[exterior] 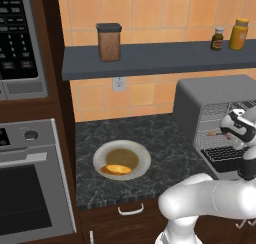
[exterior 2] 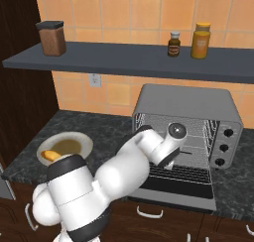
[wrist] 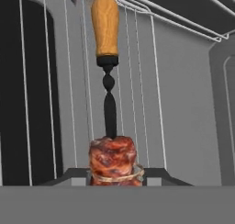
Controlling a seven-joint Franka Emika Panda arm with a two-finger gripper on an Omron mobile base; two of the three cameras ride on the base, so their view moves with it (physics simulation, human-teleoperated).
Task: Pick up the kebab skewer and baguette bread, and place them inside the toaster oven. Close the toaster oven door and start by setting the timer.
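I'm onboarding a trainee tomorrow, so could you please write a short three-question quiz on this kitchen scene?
1. True or false: the baguette bread lies on the plate.
2. Where is the kebab skewer? A) on the plate B) among the toaster oven rack wires, at the claw C) on the shelf
3. Fill in: the toaster oven door is ____.

Key: 1 true; 2 B; 3 open.

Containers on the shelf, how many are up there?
3: a brown canister at the shelf's left end, and a small dark bottle beside a taller orange bottle toward the right. Others may sit out of frame.
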